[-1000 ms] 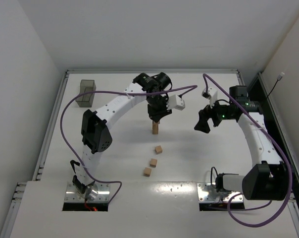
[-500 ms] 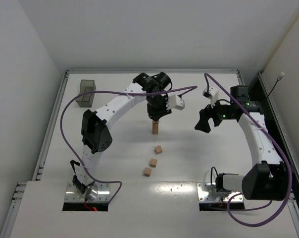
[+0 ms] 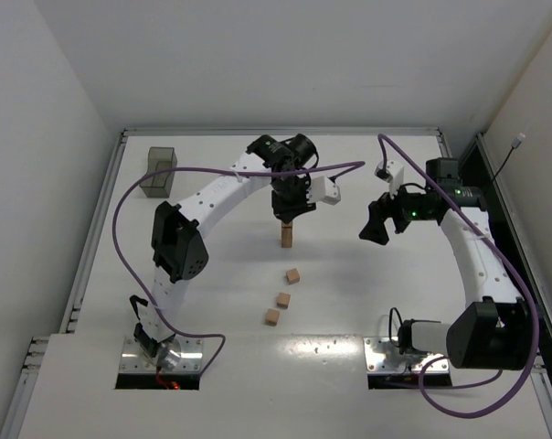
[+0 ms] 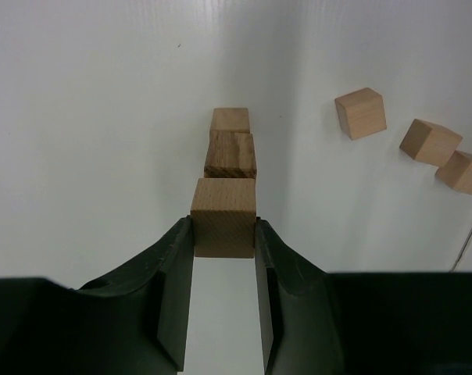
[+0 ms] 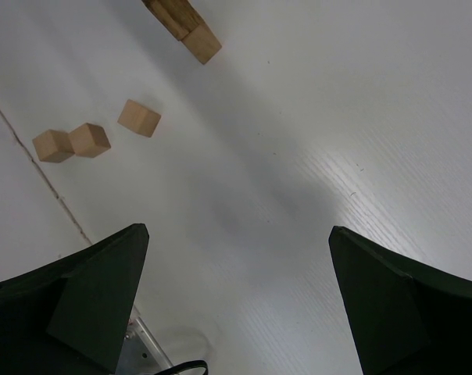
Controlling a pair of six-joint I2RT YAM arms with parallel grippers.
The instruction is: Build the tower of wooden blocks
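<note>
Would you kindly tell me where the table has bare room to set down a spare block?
Bare: the table between the loose blocks and the right arm's base; also left of the left arm, nearer than the grey tray. Crowded: around the tower, where the left fingers hold a block.

You're in a robotics lab test cell.
Your white tabletop (image 3: 212, 302) is boxed in by plain white walls (image 3: 258, 64) behind and beside it. A left arm (image 3: 223, 187) and a right arm (image 3: 477, 265) are bolted to metal plates (image 3: 189, 352) at its near edge, purple cables (image 3: 112, 224) loop over it, and a grey tray (image 3: 159, 172) sits at its far left corner.
</note>
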